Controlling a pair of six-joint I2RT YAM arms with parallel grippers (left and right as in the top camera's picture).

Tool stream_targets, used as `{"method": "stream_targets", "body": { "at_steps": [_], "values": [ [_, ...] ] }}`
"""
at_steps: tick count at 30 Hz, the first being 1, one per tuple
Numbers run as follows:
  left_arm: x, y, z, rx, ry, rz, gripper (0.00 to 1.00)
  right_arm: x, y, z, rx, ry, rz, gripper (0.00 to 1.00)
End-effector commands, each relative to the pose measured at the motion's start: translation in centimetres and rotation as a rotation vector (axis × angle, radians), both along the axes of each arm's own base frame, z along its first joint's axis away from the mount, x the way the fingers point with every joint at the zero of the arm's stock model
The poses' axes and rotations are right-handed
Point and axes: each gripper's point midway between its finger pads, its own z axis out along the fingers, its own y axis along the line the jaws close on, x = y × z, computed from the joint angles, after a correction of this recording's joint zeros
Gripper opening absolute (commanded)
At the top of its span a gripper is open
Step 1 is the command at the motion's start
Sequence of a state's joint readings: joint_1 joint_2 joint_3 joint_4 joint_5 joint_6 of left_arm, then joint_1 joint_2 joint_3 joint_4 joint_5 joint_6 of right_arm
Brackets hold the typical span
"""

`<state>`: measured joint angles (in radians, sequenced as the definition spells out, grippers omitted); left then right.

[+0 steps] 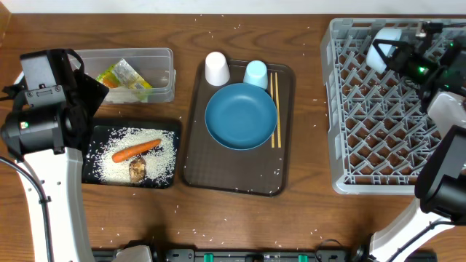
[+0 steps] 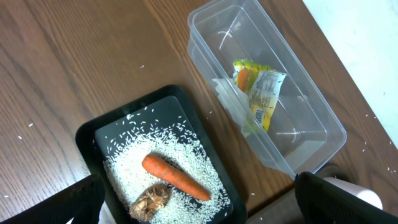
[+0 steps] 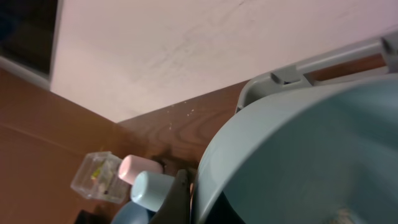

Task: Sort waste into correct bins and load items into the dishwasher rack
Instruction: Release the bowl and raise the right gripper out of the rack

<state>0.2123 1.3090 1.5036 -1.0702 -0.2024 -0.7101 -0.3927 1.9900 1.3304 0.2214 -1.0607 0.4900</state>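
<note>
Left arm [image 1: 44,138]: rises from the near-left edge of the worktop [image 1: 306,218] and bends over the bins. Left end effector [image 2: 199,186]: spread wide, gripping nothing, poised above the black tray [image 1: 131,124] and the clear tub [image 1: 164,65].

Right arm [image 1: 444,167]: reaches from the near right out over the dishwasher rack [image 1: 378,145] to its far-left corner. Right end effector [image 1: 399,55]: clamped narrow on the light blue bowl [image 1: 384,45], tipped on edge with its white inside showing, low over the rack pegs; cannot tell whether touching them.

Far left, in the tub: foil wrapper [image 1: 125,78]. Just nearer, in the black tray: carrot [image 1: 136,151], brown lump [image 1: 137,169] and a bed of rice [image 1: 109,164].

Centre, on the brown serving tray [image 1: 218,167]: dark blue plate [image 1: 240,116], with white cup [image 1: 217,69] and light blue cup [image 1: 255,73] at its far side and chopsticks [image 1: 274,109] along its right.
</note>
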Motion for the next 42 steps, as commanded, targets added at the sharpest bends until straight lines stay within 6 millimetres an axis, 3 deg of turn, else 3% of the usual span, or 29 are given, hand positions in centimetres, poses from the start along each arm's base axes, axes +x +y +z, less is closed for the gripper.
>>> {"method": "stream_targets", "body": {
  "at_steps": [1, 19, 25, 29, 33, 36, 38, 42],
  "values": [
    [-0.1, 0.3, 0.3, 0.013, -0.004, 0.011, 0.98, -0.6, -0.5, 0.2, 0.049, 0.023, 0.022, 0.01],
    [-0.1, 0.3, 0.3, 0.013, -0.004, 0.012, 0.98, -2.5, -4.6, -1.6, 0.069, 0.098, -0.039, 0.01],
    [-0.1, 0.3, 0.4, 0.013, -0.005, 0.011, 0.98, -3.6, -5.7, -0.6, 0.138, 0.107, -0.029, 0.01],
    [-0.1, 0.3, 0.3, 0.013, -0.004, 0.012, 0.98, -4.1, -6.6, 0.1, 0.165, 0.124, -0.054, 0.09],
    [-0.1, 0.3, 0.3, 0.013, -0.004, 0.011, 0.98, -4.9, -7.3, 0.7, 0.159, 0.159, -0.104, 0.43],
    [-0.1, 0.3, 0.3, 0.013, -0.004, 0.012, 0.98, -5.5, -7.5, 0.6, 0.125, 0.211, -0.159, 0.81],
    [-0.1, 0.3, 0.3, 0.013, -0.004, 0.012, 0.98, -6.1, -7.7, 0.3, 0.091, 0.251, -0.199, 0.91],
    [-0.1, 0.3, 0.3, 0.013, -0.004, 0.011, 0.98, -7.4, -8.0, 1.1, 0.020, 0.292, -0.261, 0.93]
  ]
}}
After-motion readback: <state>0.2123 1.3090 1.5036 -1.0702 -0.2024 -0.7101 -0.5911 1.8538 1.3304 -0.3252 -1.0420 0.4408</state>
